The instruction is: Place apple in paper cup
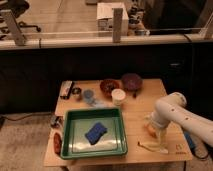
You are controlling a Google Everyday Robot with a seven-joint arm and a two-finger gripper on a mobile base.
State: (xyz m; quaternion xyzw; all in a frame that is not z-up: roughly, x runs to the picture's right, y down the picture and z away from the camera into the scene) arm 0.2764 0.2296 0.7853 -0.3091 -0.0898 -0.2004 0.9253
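The apple [149, 131], small and orange, lies on the right part of the wooden table [135, 112], mostly hidden by my gripper. My white arm reaches in from the right, and the gripper [153, 128] hangs down right over the apple, open, with its pale fingers on either side of it. The paper cup [118, 96], cream-white and upright, stands near the table's middle back, well to the upper left of the gripper.
A green tray [95, 150] holding a blue sponge [96, 132] fills the front left. Behind the paper cup stand a brown bowl [108, 86] and a purple bowl [131, 81], and to its left a blue-grey cup [88, 95]. A pale peel-like strip [152, 147] lies at the front edge.
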